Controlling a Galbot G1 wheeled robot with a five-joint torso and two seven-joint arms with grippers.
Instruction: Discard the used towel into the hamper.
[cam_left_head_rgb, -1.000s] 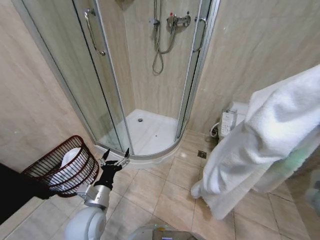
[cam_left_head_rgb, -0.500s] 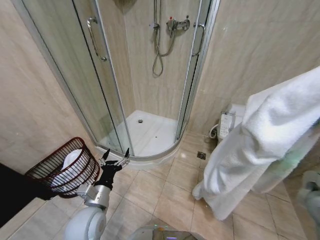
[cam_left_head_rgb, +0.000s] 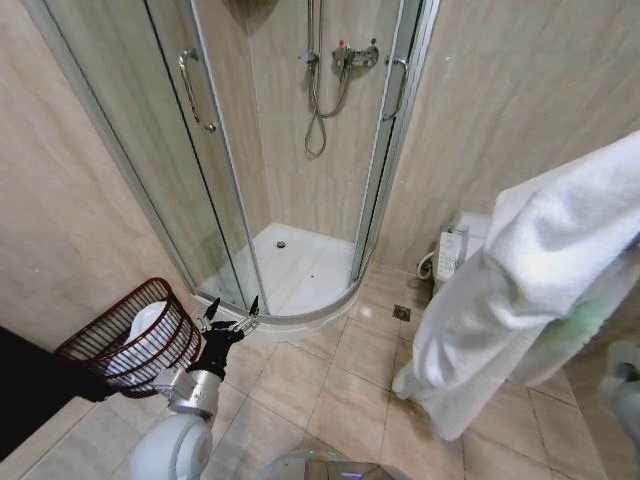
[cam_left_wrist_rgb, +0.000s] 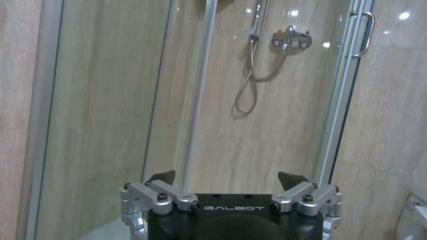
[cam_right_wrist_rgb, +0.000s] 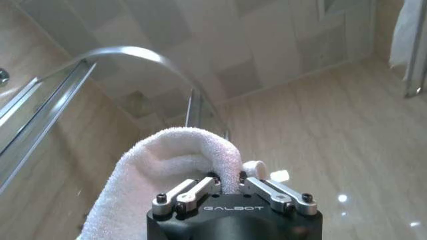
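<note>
The hamper (cam_left_head_rgb: 100, 332), a dark reddish-brown wire basket, stands on the floor at the lower left of the head view, with something white (cam_left_head_rgb: 147, 325) inside it. My left gripper (cam_left_head_rgb: 233, 306) is held open just right of the hamper, nothing between its fingers; the left wrist view shows the same gripper (cam_left_wrist_rgb: 227, 177) facing the shower wall. The white towel (cam_left_head_rgb: 520, 280) hangs large on the right, its lower end near the floor. My right gripper (cam_right_wrist_rgb: 227, 183) is shut on a fold of the towel (cam_right_wrist_rgb: 175, 155).
A corner shower cabin with curved glass doors (cam_left_head_rgb: 205, 170) and a white tray (cam_left_head_rgb: 300, 265) fills the middle. A toilet with a side control panel (cam_left_head_rgb: 452, 250) stands behind the towel. A floor drain (cam_left_head_rgb: 402, 313) sits in the beige tiled floor (cam_left_head_rgb: 330, 385). A dark shape (cam_left_head_rgb: 30, 390) lies at the lower left.
The whole head picture has shifted slightly, so the camera moved. The hamper now sits a little closer to my left gripper. The towel stays held at the right.
</note>
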